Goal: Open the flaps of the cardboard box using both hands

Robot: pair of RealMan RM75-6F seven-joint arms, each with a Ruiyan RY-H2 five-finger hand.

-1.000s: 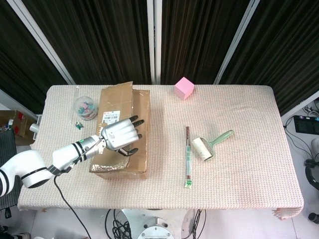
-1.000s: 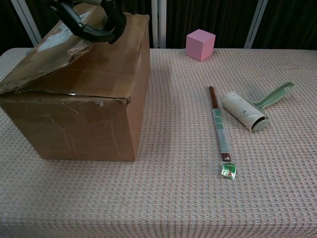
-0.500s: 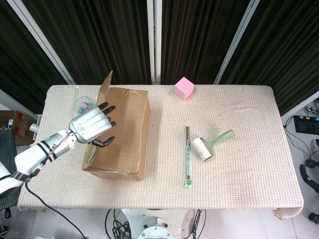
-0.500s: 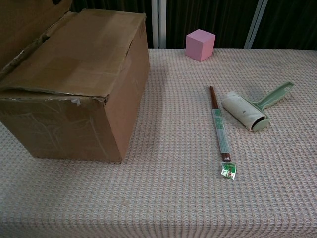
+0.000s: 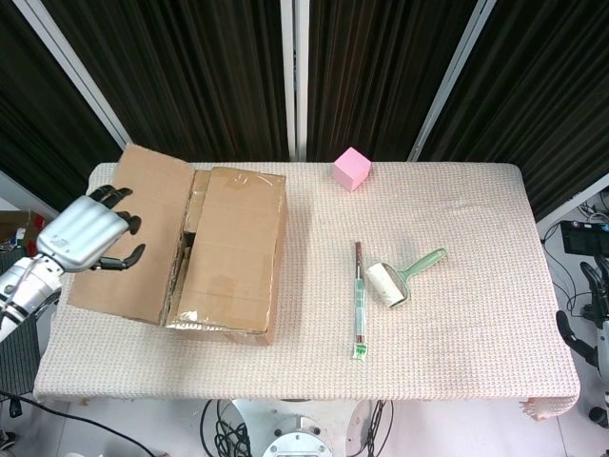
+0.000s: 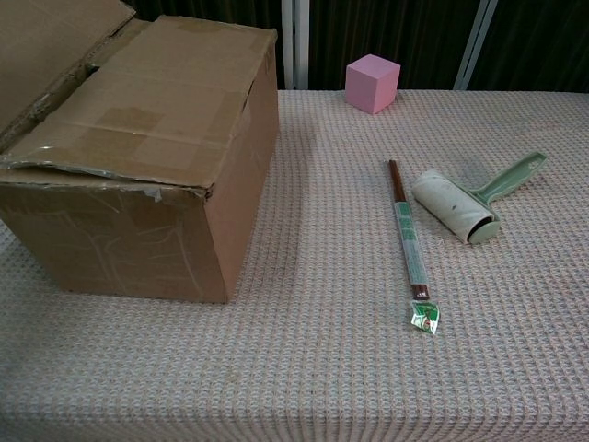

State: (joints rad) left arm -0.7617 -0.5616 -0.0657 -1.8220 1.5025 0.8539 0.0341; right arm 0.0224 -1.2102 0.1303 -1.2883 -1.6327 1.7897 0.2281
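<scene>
The cardboard box stands on the left part of the table. Its left flap is folded out to the left, leaving a dark gap along the box's middle. The right flap still lies flat on top. My left hand hovers at the outer edge of the opened flap with fingers spread and curved, holding nothing. In the chest view the box fills the left side and the raised flap shows at the top left corner; no hand shows there. My right hand is at the far right edge of the head view.
A pink cube sits at the back of the table. A green-handled lint roller and a long wrapped stick lie to the right of the box. The table wears a beige woven cloth.
My left hand has swung left off the box top, and the left flap went from lying flat, through upright, to folded outward. The box has shifted slightly.
</scene>
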